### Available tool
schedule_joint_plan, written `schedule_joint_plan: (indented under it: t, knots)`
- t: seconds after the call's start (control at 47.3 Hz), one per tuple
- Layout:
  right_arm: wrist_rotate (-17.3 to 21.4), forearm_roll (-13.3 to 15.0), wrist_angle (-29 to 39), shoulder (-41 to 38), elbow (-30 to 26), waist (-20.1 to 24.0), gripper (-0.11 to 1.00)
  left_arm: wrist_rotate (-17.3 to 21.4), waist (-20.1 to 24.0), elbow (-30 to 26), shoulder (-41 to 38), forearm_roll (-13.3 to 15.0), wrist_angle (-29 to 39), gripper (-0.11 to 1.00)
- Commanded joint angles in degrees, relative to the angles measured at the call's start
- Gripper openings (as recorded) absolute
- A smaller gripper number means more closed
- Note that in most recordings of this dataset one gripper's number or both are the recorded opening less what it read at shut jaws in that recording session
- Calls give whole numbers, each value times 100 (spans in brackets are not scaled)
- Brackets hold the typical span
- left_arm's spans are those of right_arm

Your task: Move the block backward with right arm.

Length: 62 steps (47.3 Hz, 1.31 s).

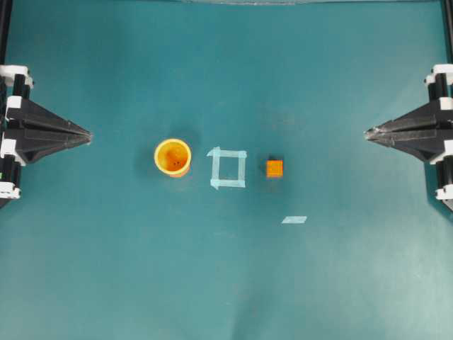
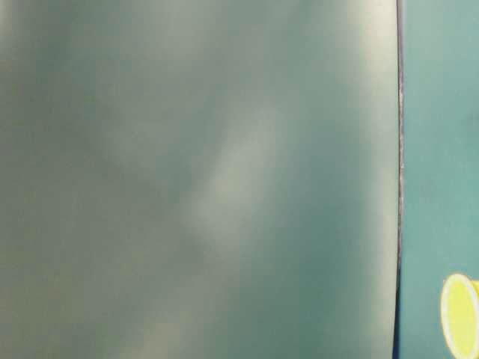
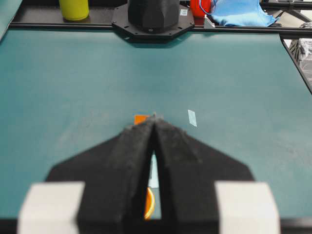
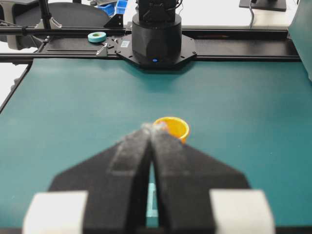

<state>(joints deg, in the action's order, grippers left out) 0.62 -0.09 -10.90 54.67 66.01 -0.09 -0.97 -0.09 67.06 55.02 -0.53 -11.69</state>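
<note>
Teal table (image 1: 226,283) carries, left to right, the left claw (image 1: 89,134) pinched closed and empty, a yellow-orange cup (image 1: 173,156), a tape square (image 1: 228,168), the block (image 1: 274,168) lying square-on, a tape strip (image 1: 294,219), and the right claw (image 1: 367,132) closed, empty.

Bare mat lies between the right pincer (image 1: 367,132) and the block (image 1: 274,168).

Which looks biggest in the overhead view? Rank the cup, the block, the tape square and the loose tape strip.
1. tape square and cup, too alike to separate
2. block and loose tape strip, also close
</note>
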Motion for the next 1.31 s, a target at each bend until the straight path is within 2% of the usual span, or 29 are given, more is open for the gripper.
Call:
schedule_joint_plan:
  t: [0.0,0.19,0.444,0.613,0.929,1.289]
  knots:
    - [9,-26,-35,-62,-167,0,0,9,9,-158,-35,-9,-26,0]
    - [9,-105,-53,-167,-185,-35,4,9,9,-149,-35,-9,-26,0]
    - [9,-281,-44,-413,-264,-202,33,9,0,-158,-44,-9,-26,0]
    - [9,-316,-18,-782,-334,-308,45,9,9,-158,-44,-9,-26,0]
    - [9,-316,-18,-1986,-554,-352,49,0,9,-158,-35,-9,-26,0]
    - [-70,-290,88,-3480,-1099,-457,49,0,9,-158,-35,-9,26,0]
